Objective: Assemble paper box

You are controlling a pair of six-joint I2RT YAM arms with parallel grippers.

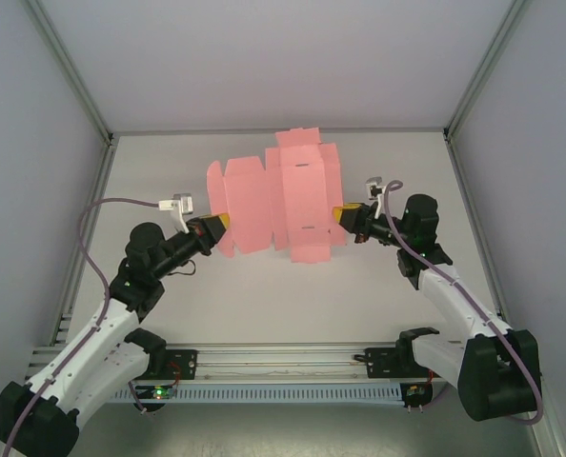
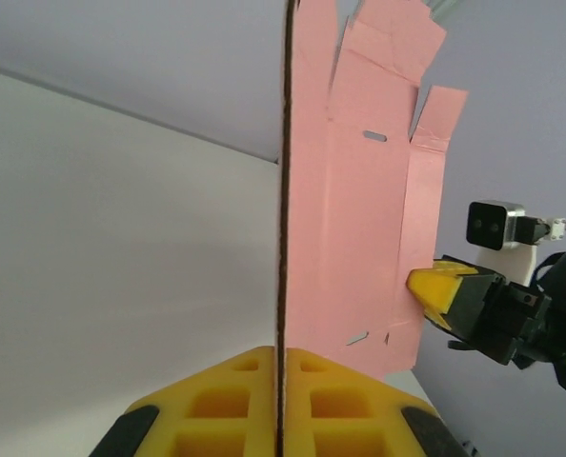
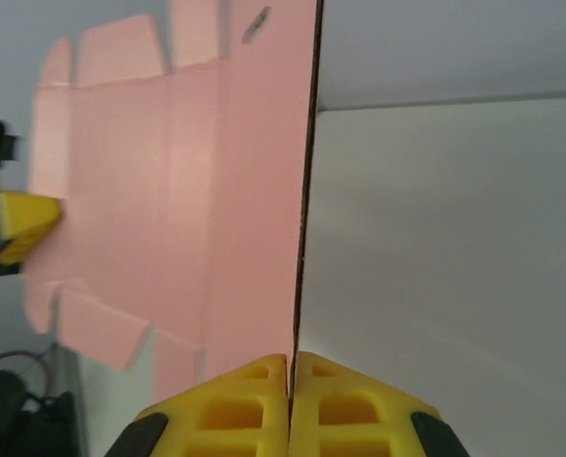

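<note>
Both side edges of the unfolded paper box (image 1: 283, 195) are pinched: the left by the closed left gripper (image 1: 222, 222), the right by the closed right gripper (image 1: 338, 213).

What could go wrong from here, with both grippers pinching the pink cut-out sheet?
The left gripper and right gripper each pinch only a thin edge of the paper box, so it may slip out. Held unassembled between them, the card could tear if they pull apart, or buckle away from its creases if they push together.
</note>
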